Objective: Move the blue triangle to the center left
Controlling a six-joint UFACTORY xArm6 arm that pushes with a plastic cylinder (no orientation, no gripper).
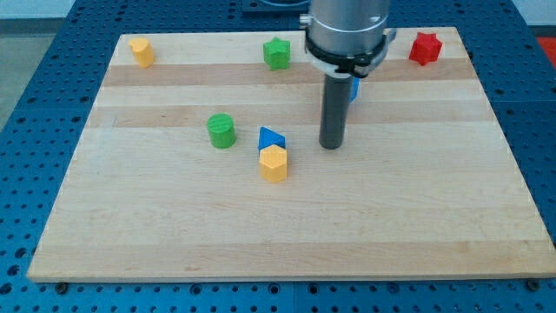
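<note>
The blue triangle (pixel 271 138) sits near the middle of the wooden board (pixel 174 226), touching the yellow hexagon (pixel 274 163) just below it. My tip (pixel 331 145) rests on the board to the right of the blue triangle, a short gap away and apart from it. A green cylinder (pixel 221 130) stands to the left of the triangle.
A yellow block (pixel 142 52) is at the view's top left, a green star (pixel 276 53) at top middle, a red star (pixel 425 48) at top right. A blue block (pixel 354 88) shows partly behind the rod. The board's edges border a blue perforated table.
</note>
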